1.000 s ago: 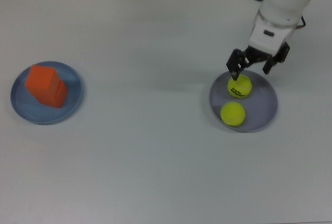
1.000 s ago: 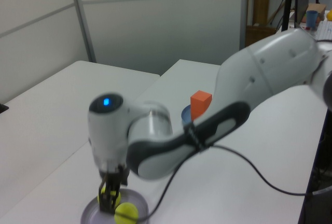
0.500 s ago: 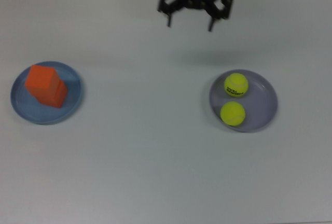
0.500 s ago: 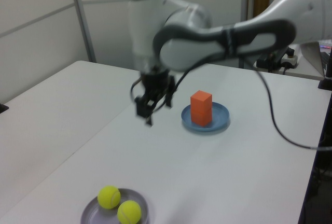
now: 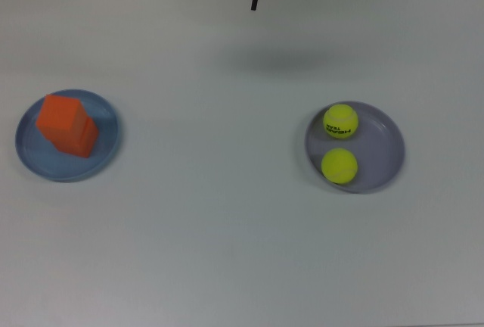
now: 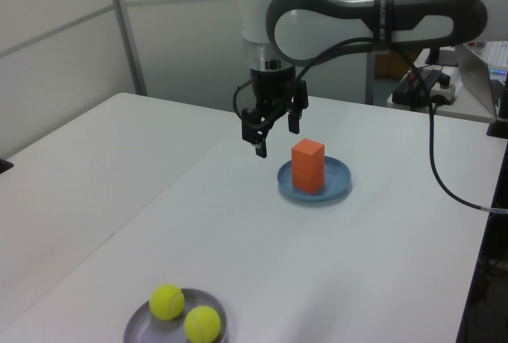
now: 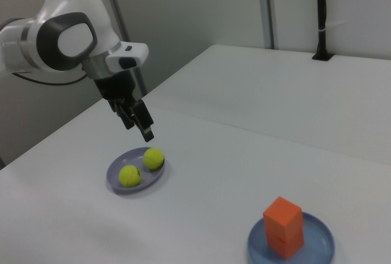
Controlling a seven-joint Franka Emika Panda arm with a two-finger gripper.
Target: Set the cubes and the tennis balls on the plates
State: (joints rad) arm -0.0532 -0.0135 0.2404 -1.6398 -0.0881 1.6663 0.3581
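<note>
A plain white worktop fills the scene. Grey partition panels stand behind it. A black post rises at its far edge in the right view.

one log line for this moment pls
pincer: open, empty, raised above table | balls: both on purple plate | cubes: stacked on blue plate | status: all placed
</note>
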